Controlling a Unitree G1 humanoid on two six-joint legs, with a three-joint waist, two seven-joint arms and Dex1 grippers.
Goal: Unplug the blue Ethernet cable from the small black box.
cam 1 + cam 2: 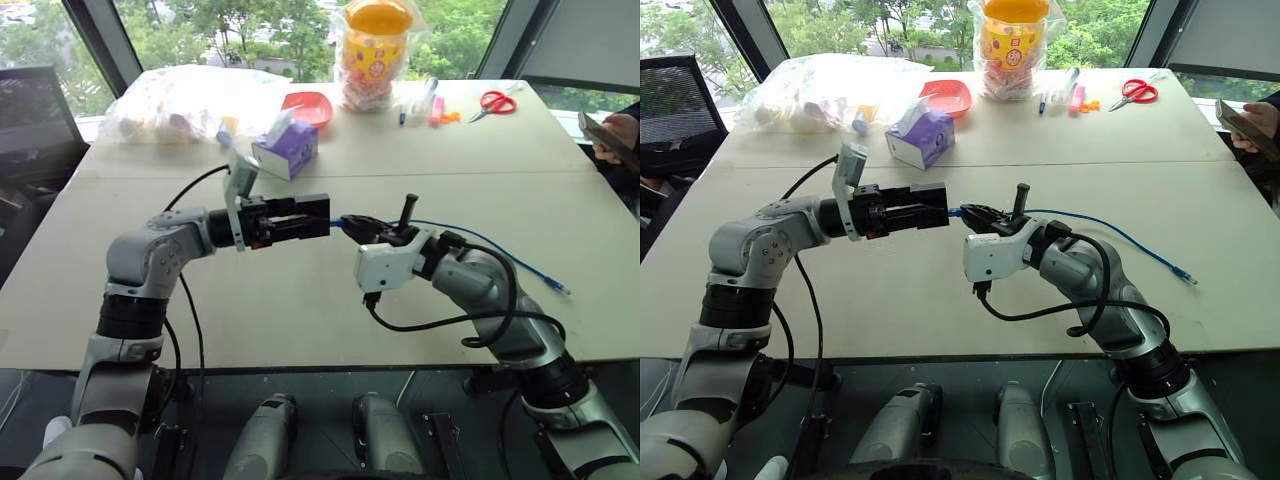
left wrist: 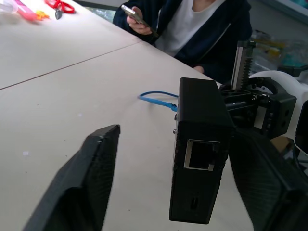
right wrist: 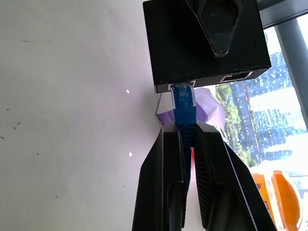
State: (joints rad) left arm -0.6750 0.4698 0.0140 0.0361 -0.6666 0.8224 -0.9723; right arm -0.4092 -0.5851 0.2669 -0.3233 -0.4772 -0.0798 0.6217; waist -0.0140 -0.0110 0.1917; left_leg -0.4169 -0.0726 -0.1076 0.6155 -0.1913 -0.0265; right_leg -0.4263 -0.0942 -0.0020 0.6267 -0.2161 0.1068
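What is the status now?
Right claw shut on cable. Left claw around box. Plug in box, nothing in the way.

Two arms, silver-grey metallic shells, rounded joint housings, black bands at joints. Left arm (image 1: 150,260): white bracket plate on wrist, black motor block behind it, thin black cable looped alongside. Right arm (image 1: 490,290): white angular wrist housing, thick black cable looping off forearm, short black toothed post on top. Left gripper (image 1: 300,222): two black fingers, ribbed inner faces. Right gripper (image 3: 187,159): black fingers, same ridged pads, tapered tips.
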